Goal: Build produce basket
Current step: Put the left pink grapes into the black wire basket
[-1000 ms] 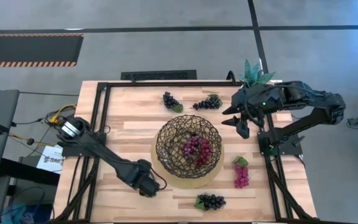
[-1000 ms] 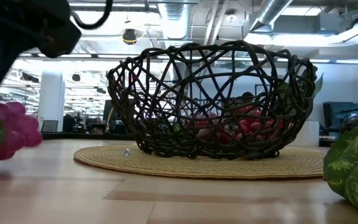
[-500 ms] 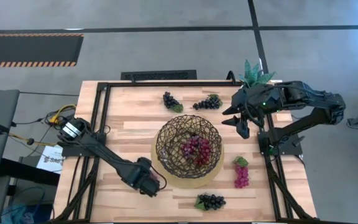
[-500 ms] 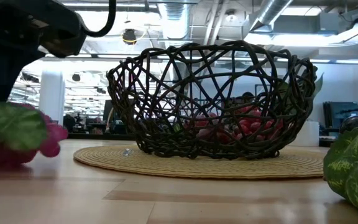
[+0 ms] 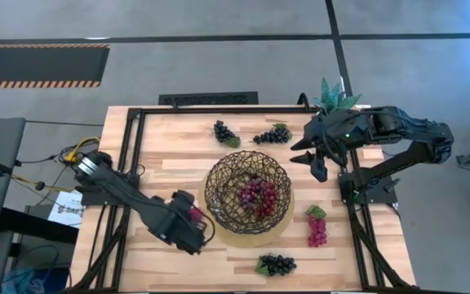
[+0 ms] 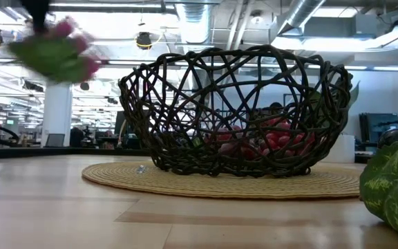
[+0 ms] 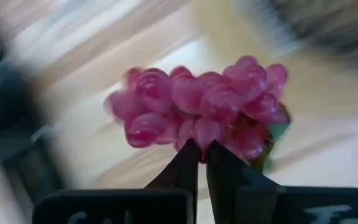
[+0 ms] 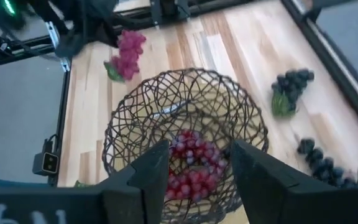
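Observation:
The dark woven basket (image 5: 248, 192) stands on its tan round base at the table's middle, with a red grape bunch (image 5: 257, 197) inside. My left gripper (image 5: 191, 220) is just left of the basket, shut on a red-magenta bunch (image 7: 197, 112), which shows high up in the low view (image 6: 57, 52). My right gripper (image 5: 312, 161) hovers open and empty at the basket's far right. On the table lie two dark bunches (image 5: 224, 132) (image 5: 272, 135) at the far side, a red bunch (image 5: 317, 227) at the right and a dark bunch (image 5: 277, 264) near the front edge. My left gripper pinches the red-magenta bunch between its two fingertips (image 7: 188, 163), on the grapes at the bunch's middle (image 7: 199, 138). In the low view the bunch hangs below the gripper, clear of the table, its green leaf (image 6: 47, 59) showing.
A potted green plant (image 5: 333, 96) stands at the far right corner behind my right arm. A black frame (image 5: 133, 163) runs along the table's edges. A big green leaf (image 6: 392, 190) sits close to the low camera at the right.
My left gripper has risen from the table with the red-magenta bunch and gone a little toward the far edge and the basket. The bunch lay on the table a second ago and now hangs lifted clear.

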You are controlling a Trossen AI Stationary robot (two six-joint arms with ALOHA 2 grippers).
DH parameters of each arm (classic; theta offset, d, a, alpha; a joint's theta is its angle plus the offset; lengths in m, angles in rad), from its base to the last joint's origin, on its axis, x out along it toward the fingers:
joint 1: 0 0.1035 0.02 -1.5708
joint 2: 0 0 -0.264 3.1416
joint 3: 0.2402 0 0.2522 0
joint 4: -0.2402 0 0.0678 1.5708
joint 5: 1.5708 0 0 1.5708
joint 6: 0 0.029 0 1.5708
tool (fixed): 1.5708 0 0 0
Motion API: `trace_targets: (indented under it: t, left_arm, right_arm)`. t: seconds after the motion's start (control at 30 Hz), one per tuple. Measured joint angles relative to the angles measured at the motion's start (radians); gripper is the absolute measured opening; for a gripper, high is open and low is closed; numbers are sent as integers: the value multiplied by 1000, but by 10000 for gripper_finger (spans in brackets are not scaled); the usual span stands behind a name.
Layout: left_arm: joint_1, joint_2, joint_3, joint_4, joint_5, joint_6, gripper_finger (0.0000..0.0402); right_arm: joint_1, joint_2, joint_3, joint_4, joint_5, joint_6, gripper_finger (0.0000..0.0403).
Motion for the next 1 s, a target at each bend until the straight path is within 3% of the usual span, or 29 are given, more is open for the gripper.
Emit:
trace_targets:
  t: [0.2,0.4,0.53,0.63,0.83,1.0]
  left_arm:
    - [25,-134,92,-14,-418,81,0]
    - [104,-225,158,14,-622,346,0]
    - [174,-250,180,77,-625,547,0]
    - [219,-247,192,115,-588,664,0]
    - [269,-248,194,193,-541,806,0]
    - [272,-248,194,225,-517,848,0]
  right_arm:
    - [-55,0,0,74,0,-37,172]
    - [-119,32,0,37,-1,-51,161]
    - [-100,77,0,167,-11,-112,143]
    - [-71,119,0,317,-87,-176,125]
    - [-60,205,0,483,-113,-194,109]
    - [-86,278,0,507,-112,-158,125]
